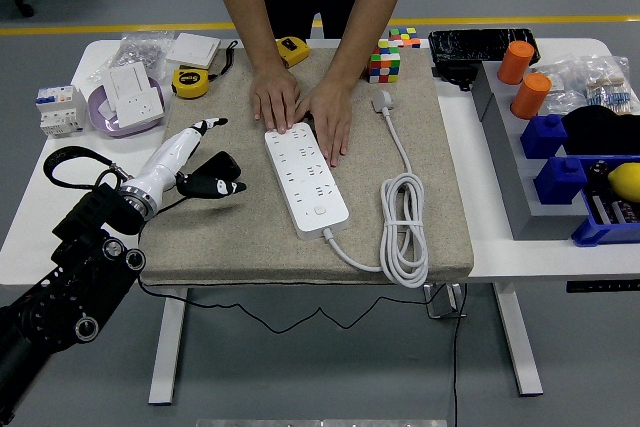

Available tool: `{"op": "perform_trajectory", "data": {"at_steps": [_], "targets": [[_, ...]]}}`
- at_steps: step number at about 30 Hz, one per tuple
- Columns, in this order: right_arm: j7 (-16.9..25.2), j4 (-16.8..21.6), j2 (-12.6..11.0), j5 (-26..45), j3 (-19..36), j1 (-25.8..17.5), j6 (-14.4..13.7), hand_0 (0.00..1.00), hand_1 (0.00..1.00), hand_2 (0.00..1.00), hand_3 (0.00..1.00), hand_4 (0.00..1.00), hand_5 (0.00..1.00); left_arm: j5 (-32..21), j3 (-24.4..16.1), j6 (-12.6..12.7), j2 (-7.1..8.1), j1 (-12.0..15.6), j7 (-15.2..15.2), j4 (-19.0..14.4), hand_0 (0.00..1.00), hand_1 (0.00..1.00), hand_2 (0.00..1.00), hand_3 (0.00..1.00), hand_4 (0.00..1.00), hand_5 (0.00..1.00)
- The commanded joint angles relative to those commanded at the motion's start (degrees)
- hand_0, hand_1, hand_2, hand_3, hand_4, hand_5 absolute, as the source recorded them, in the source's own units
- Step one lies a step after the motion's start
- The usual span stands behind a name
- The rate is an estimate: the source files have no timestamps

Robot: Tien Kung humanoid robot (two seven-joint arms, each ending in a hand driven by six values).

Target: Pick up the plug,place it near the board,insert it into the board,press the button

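Left hand (205, 172), fingers spread and empty; plug (381, 101) lies far right, beyond the board (305, 178).

A robotics test lab or workshop. A white counter (520, 252) on metal legs stands on a grey floor marked with a yellow line (120, 29). On the counter, left of a beige mat (230, 237), lie wall sockets (135, 92); on the mat, a tape measure (190, 82); right of it, blue parts bins (555, 179).
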Motion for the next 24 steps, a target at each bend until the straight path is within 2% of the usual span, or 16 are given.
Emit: {"op": "perform_trajectory", "data": {"at_steps": [3, 6, 7, 12, 13, 24], "targets": [[0.0, 0.0, 0.0, -0.1, 0.0, 0.0, 0.0, 0.956, 0.903, 0.865, 0.888, 0.998, 0.986, 0.7, 0.3, 0.9, -0.35, -0.4, -0.2, 1.2, 0.860, 0.904, 0.863, 0.871, 0.998, 0.143], [0.0, 0.0, 0.0, -0.1, -0.1, 0.1, 0.0, 0.956, 0.903, 0.865, 0.888, 0.998, 0.986, 2.6, 0.7, 3.5, -1.21, -1.3, -0.9, 3.7, 0.860, 0.904, 0.863, 0.871, 0.998, 0.143], [0.0, 0.0, 0.0, 0.0, -0.1, 0.1, 0.0, 0.954, 0.901, 0.864, 0.888, 0.998, 0.987, 2.9, 0.7, 4.0, -1.39, -1.5, -1.0, 4.2, 0.709, 0.751, 0.695, 0.745, 0.998, 0.146], [0.1, 0.0, 0.0, 0.4, -0.7, 0.3, 0.0, 0.954, 0.901, 0.864, 0.888, 0.998, 0.987, 4.6, 1.2, 7.2, -2.07, -2.5, -1.8, 7.7, 0.709, 0.751, 0.695, 0.745, 0.998, 0.146], [0.1, 0.0, -0.1, 0.4, -0.8, 0.3, 0.0, 0.953, 0.901, 0.864, 0.888, 0.998, 0.986, 4.9, 1.2, 7.6, -2.16, -2.6, -1.9, 8.3, 0.582, 0.630, 0.586, 0.612, 0.998, 0.153], [0.1, 0.0, -0.3, 0.4, -1.0, 0.3, 0.0, 0.953, 0.901, 0.863, 0.888, 0.998, 0.984, 6.3, 0.6, 8.7, -3.22, -3.1, -3.0, 13.6, 0.567, 0.632, 0.576, 0.600, 0.998, 0.164]]}}
